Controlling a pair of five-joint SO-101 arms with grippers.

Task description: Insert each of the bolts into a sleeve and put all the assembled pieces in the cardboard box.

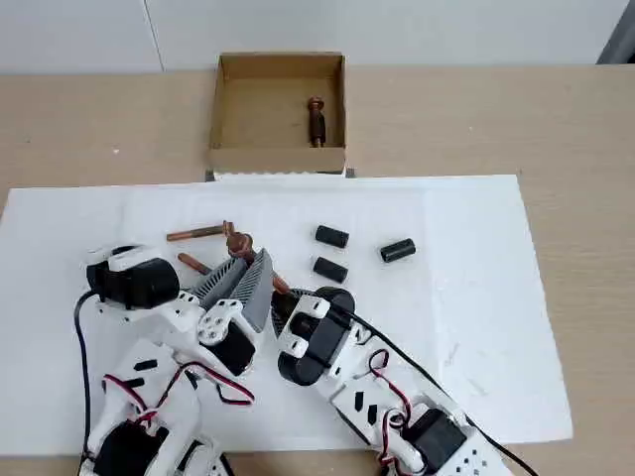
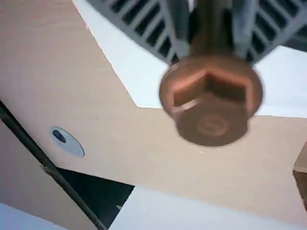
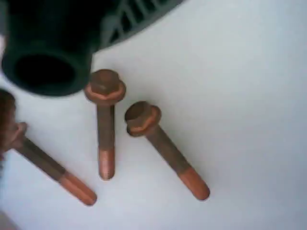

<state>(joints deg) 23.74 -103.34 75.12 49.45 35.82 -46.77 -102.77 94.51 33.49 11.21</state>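
The bolt point(image 2: 211, 100) in hand is pinched by its shank in my left gripper point(image 1: 243, 270), well in front of the cardboard box point(image 1: 226, 109), off its left corner. My right gripper point(image 3: 96, 21) clamps a black sleeve point(image 3: 45, 60) in front of the box's middle, farther off. The head sticks out past the fingertips, and the plain end is free on the other side of the fingers. I'd line up shank and bore on one axis, then feed slowly.
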